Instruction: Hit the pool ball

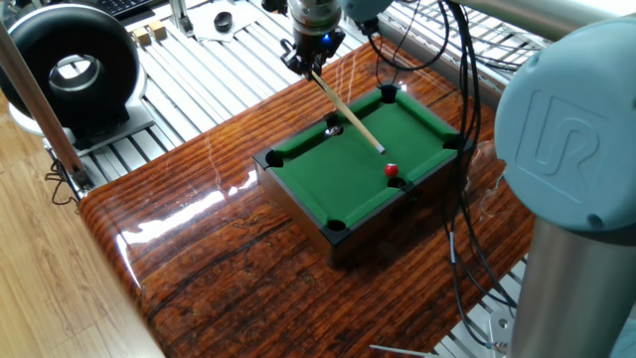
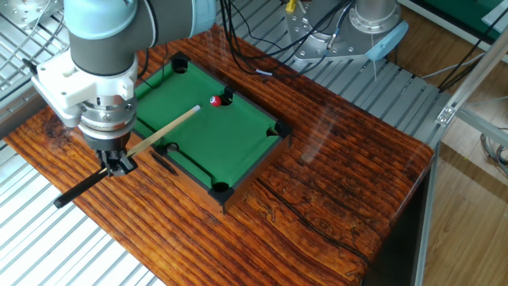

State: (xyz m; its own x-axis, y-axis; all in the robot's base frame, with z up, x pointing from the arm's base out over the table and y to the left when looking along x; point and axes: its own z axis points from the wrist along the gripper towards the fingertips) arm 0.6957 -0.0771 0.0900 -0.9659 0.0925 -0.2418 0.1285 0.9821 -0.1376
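A tiny glossy red pool ball (image 1: pixel 392 170) lies on the green felt of the miniature pool table (image 1: pixel 338 174), close to a side pocket; it also shows in the other fixed view (image 2: pixel 214 101). My gripper (image 1: pixel 310 62) is shut on a thin wooden cue stick (image 1: pixel 350 111) with a black handle (image 2: pixel 79 189). The gripper (image 2: pixel 117 163) hangs just outside the table's edge. The cue slants over the felt, and its tip (image 2: pixel 198 109) stops a short gap from the ball, not touching it.
The pool table sits on a glossy wooden board (image 1: pixel 219 259) over a slatted metal bench. A black ring-shaped device (image 1: pixel 72 68) stands at the far left. Cables (image 1: pixel 462 149) hang beside the table. Small blocks (image 1: pixel 151 33) lie at the back.
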